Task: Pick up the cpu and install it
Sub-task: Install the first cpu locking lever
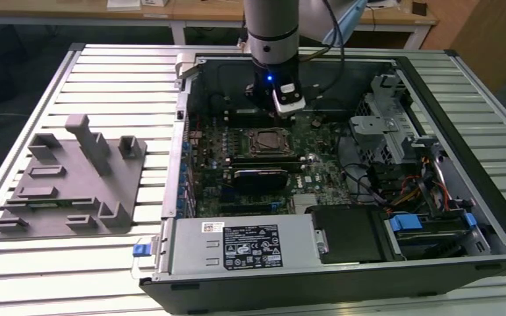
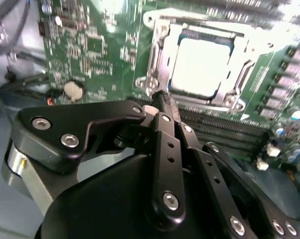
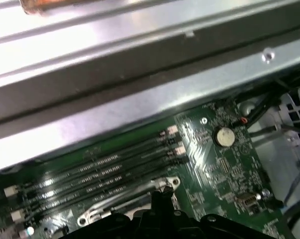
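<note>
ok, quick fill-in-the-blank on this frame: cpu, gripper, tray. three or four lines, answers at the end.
1. The cpu sits in the ____ on the motherboard.
2. The gripper holds ____.
3. In the exterior view, the grey tray lies to the ____ of the computer case.

Answers: socket; nothing; left

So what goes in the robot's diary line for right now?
cpu: seated in socket | end effector: above motherboard, beside socket, empty | tray: on table
</note>
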